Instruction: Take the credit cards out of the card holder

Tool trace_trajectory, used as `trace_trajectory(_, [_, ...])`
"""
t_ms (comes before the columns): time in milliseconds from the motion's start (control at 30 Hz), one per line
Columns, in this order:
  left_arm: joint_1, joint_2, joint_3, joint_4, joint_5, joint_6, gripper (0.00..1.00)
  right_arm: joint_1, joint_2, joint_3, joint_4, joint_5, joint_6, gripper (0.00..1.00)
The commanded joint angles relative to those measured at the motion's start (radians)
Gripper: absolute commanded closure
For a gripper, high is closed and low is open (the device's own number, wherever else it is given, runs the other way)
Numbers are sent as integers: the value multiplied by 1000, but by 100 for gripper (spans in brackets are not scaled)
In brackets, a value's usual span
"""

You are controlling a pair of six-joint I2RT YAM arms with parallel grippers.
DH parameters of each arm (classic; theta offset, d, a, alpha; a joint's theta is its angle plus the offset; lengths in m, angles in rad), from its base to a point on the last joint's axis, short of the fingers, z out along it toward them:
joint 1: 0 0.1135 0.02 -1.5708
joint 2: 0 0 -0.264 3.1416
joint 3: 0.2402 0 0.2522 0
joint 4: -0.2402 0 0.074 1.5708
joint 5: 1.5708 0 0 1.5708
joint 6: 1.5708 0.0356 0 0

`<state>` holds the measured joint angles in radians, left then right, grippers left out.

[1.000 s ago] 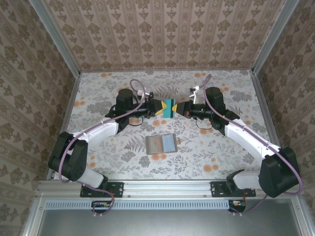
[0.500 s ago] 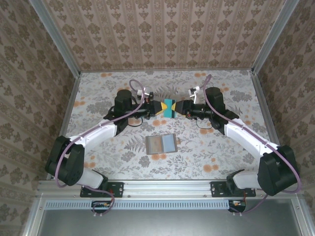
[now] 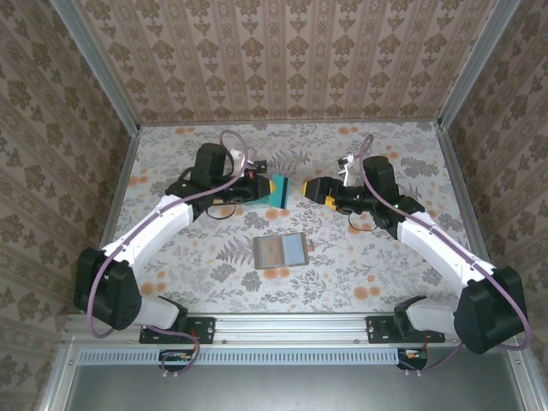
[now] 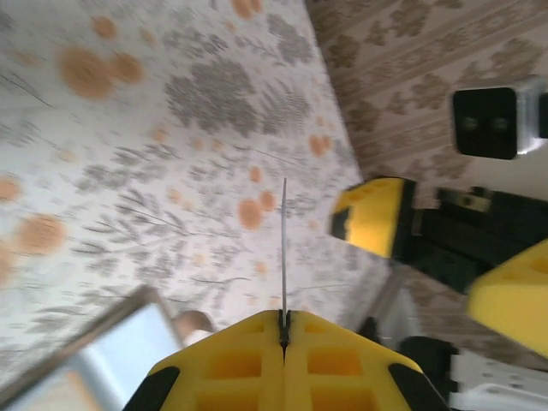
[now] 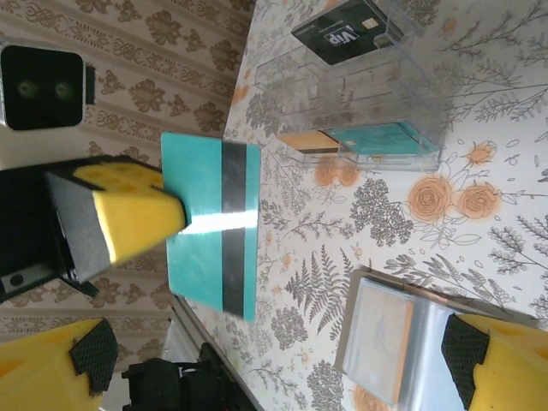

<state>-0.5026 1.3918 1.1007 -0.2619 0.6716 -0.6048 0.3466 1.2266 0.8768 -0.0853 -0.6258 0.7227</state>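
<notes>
While the left pincer [image 3: 265, 188] clamps one end of a teal plastic credit card [image 3: 278, 190] crossed by a dark magnetic stripe, the card hangs in the air above the floral-patterned counter [image 3: 171, 163]. From the left wrist it shows edge-on, as a thin line. The right pincer [image 3: 310, 191] faces the card's free end with yellow jaws spread wide, not touching it. The flat grey-brown bifold card holder [image 3: 281, 250] lies open on the counter nearer the arm bases, midway between both arms, pocket panels up. A clear plastic tray [image 5: 360, 86] beyond holds a black card [image 5: 347, 30] and an orange card [image 5: 304, 141]. Bare counter rings the holder. Patterned walls [image 3: 282, 60] close three sides.
</notes>
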Motion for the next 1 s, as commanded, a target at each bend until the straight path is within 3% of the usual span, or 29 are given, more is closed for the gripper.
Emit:
trace_trajectory(0, [16,2,61,-267,-209,304,100,-4,-57,-12,-78,80,-67,0])
trace_trajectory(200, [4,27,108,-290,-427,633,100,-4,-138,-57,-53,154,-97,0])
trace_trajectory(600, [-47,167,177,-348,-551,1293,100,-4,-188,-39,-113,231,-186,0])
trace_trajectory(733, [-79,201,153,-290,-625,1413,100,-4,-173,-29,-121,233,-198,0])
trace_trajectory(967, [-91,260,130,-182,-677,1507,100,-5,-150,-17,-119,236,-205,0])
